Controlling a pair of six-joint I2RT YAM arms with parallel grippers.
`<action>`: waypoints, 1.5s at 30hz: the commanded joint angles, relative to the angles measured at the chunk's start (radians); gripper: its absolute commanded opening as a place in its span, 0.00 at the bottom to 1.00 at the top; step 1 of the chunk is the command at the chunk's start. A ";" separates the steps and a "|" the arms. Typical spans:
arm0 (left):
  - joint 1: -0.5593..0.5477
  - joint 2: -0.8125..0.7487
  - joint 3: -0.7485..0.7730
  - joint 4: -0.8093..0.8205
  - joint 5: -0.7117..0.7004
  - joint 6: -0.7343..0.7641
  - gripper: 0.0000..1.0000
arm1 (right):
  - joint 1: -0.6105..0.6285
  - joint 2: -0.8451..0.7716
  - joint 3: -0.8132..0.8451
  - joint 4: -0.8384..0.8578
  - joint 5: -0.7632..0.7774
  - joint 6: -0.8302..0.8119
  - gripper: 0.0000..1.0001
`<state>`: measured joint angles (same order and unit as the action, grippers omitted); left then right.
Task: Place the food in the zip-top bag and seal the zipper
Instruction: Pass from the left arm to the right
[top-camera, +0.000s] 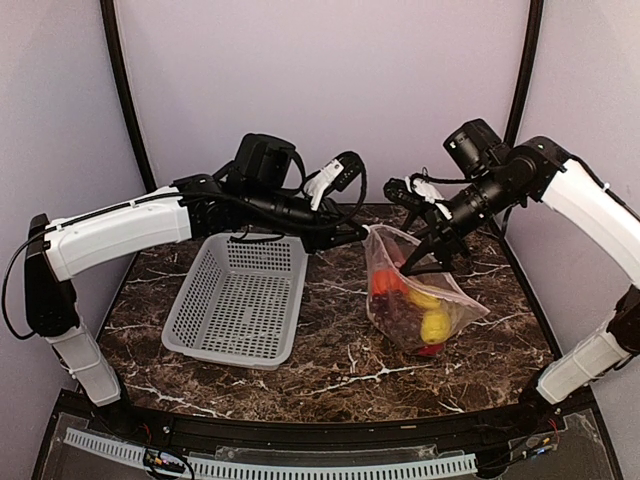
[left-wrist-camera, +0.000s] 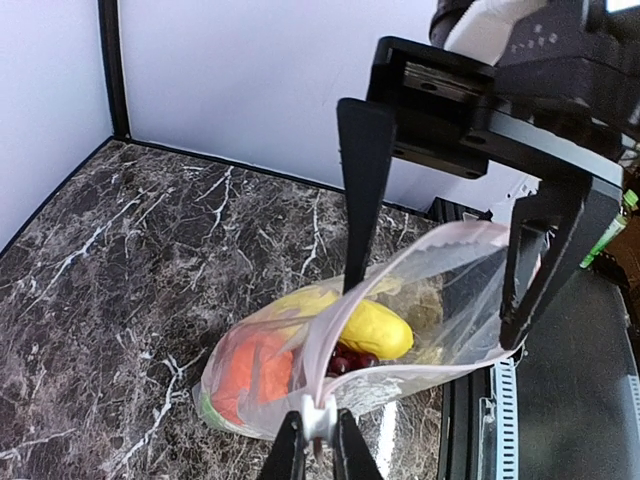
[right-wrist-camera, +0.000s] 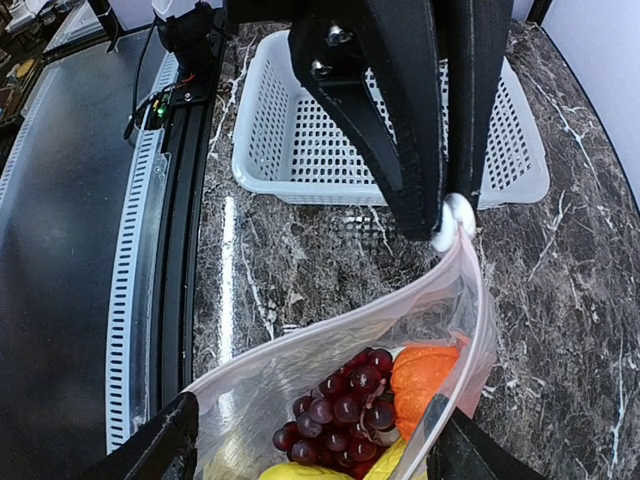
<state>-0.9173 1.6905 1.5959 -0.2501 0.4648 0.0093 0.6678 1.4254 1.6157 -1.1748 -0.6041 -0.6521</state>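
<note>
Zip-top bag (top-camera: 452, 300) lies right of centre on the dark marbled table (top-camera: 330, 375), with the food (top-camera: 435, 325) inside it and the grey mesh basket (top-camera: 228, 352) just to its left.

Overhead view: the left gripper (top-camera: 362, 236) meets the bag's upper left corner. The right gripper (top-camera: 432, 258) sits over the mouth, jaws spread. I judge the step in hand to be sealing, not yet begun.

Left wrist view: my left jaws are pinched narrow on a small white tab (left-wrist-camera: 320, 420) at the end of the zipper (left-wrist-camera: 400, 268). It may be a slider; I cannot confirm that. The right jaws stand wide, one finger on either side of the gaping mouth, gripping nothing. I would hold the left anchor firm so the strip pulls straight. Then I would close the right jaws on both lips beside the tab and draw steadily to the far end. The film is thin, clear, creased and limp. The zipper is a faint pink ridge, and the yellow fruit (left-wrist-camera: 372, 328) is smooth and rounded.

Right wrist view: the mouth sags open below the tab. The grape bunch (right-wrist-camera: 345, 405) is glossy and knobbly, and the orange piece (right-wrist-camera: 425, 375) is matte. Both sit close under the lip, so the food must be below the strip before pressing. Slick film may slip from a light pinch. The basket is rigid perforated plastic.
</note>
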 joint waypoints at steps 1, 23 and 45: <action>0.004 -0.005 0.059 0.022 -0.067 -0.075 0.01 | 0.008 0.014 0.050 0.031 -0.018 0.133 0.76; 0.000 0.029 0.137 -0.032 -0.259 -0.177 0.01 | 0.036 0.068 0.094 0.097 0.138 0.315 0.87; 0.002 -0.024 0.091 -0.049 -0.421 -0.233 0.03 | 0.132 0.021 0.046 0.218 0.626 0.181 0.00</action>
<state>-0.9184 1.7325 1.7271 -0.3599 0.0612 -0.2722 0.8108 1.4925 1.6798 -1.0012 -0.0582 -0.4320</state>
